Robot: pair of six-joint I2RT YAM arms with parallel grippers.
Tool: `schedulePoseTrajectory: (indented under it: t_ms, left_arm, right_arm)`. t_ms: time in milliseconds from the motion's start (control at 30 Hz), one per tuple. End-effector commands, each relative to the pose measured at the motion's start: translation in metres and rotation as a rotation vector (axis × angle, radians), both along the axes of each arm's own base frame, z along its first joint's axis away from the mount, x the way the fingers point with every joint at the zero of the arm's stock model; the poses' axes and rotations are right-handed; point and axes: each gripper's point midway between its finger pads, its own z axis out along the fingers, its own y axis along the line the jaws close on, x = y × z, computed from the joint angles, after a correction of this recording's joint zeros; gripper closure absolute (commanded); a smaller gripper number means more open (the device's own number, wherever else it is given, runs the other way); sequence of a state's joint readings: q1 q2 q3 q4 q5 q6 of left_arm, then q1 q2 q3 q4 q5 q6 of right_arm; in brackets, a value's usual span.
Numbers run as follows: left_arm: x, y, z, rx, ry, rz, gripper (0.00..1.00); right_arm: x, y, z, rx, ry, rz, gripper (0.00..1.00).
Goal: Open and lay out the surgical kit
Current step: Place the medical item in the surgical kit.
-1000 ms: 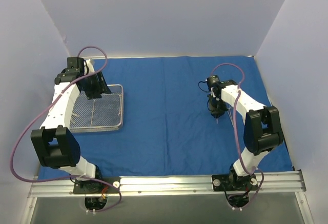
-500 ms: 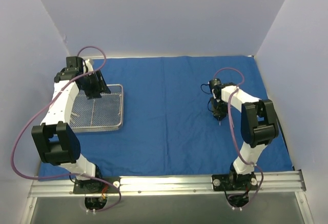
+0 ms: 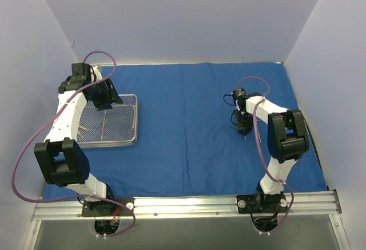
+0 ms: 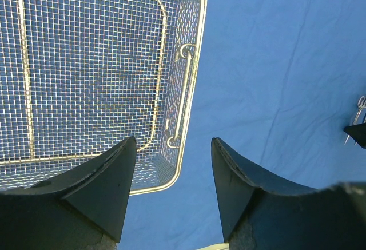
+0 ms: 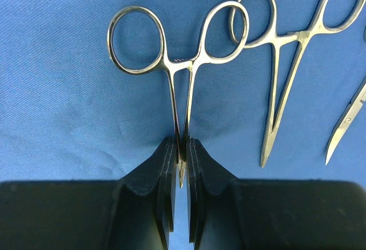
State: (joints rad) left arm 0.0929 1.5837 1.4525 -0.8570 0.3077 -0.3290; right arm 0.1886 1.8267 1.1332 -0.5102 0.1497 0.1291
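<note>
I have the right claw [image 5: 181, 147] pinched tight on the tips of 1 steel clamp [image 5: 177, 67]. Its 2 finger rings point to 12 o'clock in the right wrist view, over the blue cloth wrap [image 3: 189, 141]. I cannot tell whether the clamp touches the cloth.

At 3 o'clock of it a 2nd clamp [image 5: 283, 67] lies flat on the cloth, one of its rings overlapping a ring of the first. At the 3 o'clock edge of that view I see the tip of a 3rd instrument [image 5: 345, 123].

From above, this claw sits toward the cloth's 3 o'clock side. The left claw [image 4: 172, 147] is spread wide and grips nothing. It hangs over the wire-mesh tray [image 4: 194, 61], which rests on the cloth at 9 o'clock. The tray's end handle [image 4: 184, 95] shows between the fingers. A purple cable [image 3: 28, 141] loops beside the left arm.
</note>
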Motion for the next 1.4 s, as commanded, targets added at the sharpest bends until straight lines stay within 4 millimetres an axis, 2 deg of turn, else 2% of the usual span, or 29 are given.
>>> schedulePoseTrajectory:
  t_ms: [0, 67, 167, 267, 467, 567, 600, 633, 700, 733, 800, 833, 967, 1000, 1133, 1167, 1300, 1367]
  left_arm:
    - [-0.002, 0.000, 0.020, -0.008, -0.058, 0.007, 0.36]
    - [-0.003, 0.000, 0.020, -0.009, -0.056, 0.009, 0.36]
    - [-0.005, -0.001, 0.019, -0.010, -0.053, 0.008, 0.36]
    - [-0.007, -0.001, 0.021, -0.009, -0.053, 0.009, 0.36]
    - [-0.012, -0.001, 0.020, -0.007, -0.048, 0.016, 0.36]
    - [-0.015, 0.006, 0.019, 0.024, -0.036, 0.053, 0.36]
    - [-0.019, 0.010, 0.017, 0.032, -0.015, 0.083, 0.36]
    - [-0.020, 0.021, 0.015, 0.067, 0.000, 0.132, 0.36]
    - [-0.025, 0.029, 0.011, 0.069, 0.034, 0.187, 0.34]
    - [-0.026, 0.033, 0.010, 0.072, 0.045, 0.208, 0.34]
    - [-0.030, 0.045, 0.007, 0.082, 0.071, 0.267, 0.33]
    - [-0.031, 0.048, 0.004, 0.079, 0.087, 0.284, 0.33]
    - [-0.041, 0.061, -0.011, 0.077, 0.176, 0.348, 0.33]
    - [-0.042, 0.062, -0.013, 0.073, 0.190, 0.354, 0.34]
    - [-0.049, 0.054, -0.020, 0.045, 0.240, 0.364, 0.36]
    - [-0.048, 0.052, -0.020, 0.040, 0.236, 0.365, 0.36]
    - [-0.052, 0.045, -0.016, 0.041, 0.232, 0.345, 0.36]
    - [-0.054, 0.045, -0.013, 0.062, 0.226, 0.335, 0.36]
  right_arm:
    - [-0.010, 0.003, -0.007, 0.020, 0.043, -0.007, 1.00]
    - [-0.009, 0.007, -0.007, 0.038, 0.041, -0.008, 0.97]
    - [-0.008, 0.010, -0.007, 0.055, 0.041, -0.018, 0.85]
    - [-0.012, 0.015, -0.009, 0.080, 0.050, -0.032, 0.80]
    - [-0.014, 0.017, -0.008, 0.099, 0.038, -0.035, 0.76]
    - [-0.007, 0.019, 0.005, 0.107, 0.000, -0.042, 0.75]
    - [-0.003, 0.020, 0.012, 0.110, -0.018, -0.048, 0.75]
    - [0.008, 0.022, 0.029, 0.120, -0.061, -0.059, 0.74]
    - [0.021, 0.023, 0.051, 0.122, -0.110, -0.069, 0.71]
    - [0.036, 0.026, 0.077, 0.134, -0.163, -0.073, 0.70]
    - [0.052, 0.034, 0.105, 0.164, -0.229, -0.069, 0.66]
    - [0.066, 0.042, 0.130, 0.200, -0.285, -0.055, 0.65]
    - [0.085, 0.073, 0.168, 0.290, -0.369, 0.009, 0.63]
    - [0.083, 0.079, 0.171, 0.293, -0.375, 0.025, 0.63]
    - [0.075, 0.071, 0.166, 0.281, -0.397, 0.015, 0.60]
    - [0.064, 0.066, 0.147, 0.270, -0.353, -0.001, 0.59]
    - [0.050, 0.051, 0.116, 0.246, -0.297, -0.029, 0.56]
    - [0.048, 0.046, 0.110, 0.240, -0.292, -0.030, 0.52]
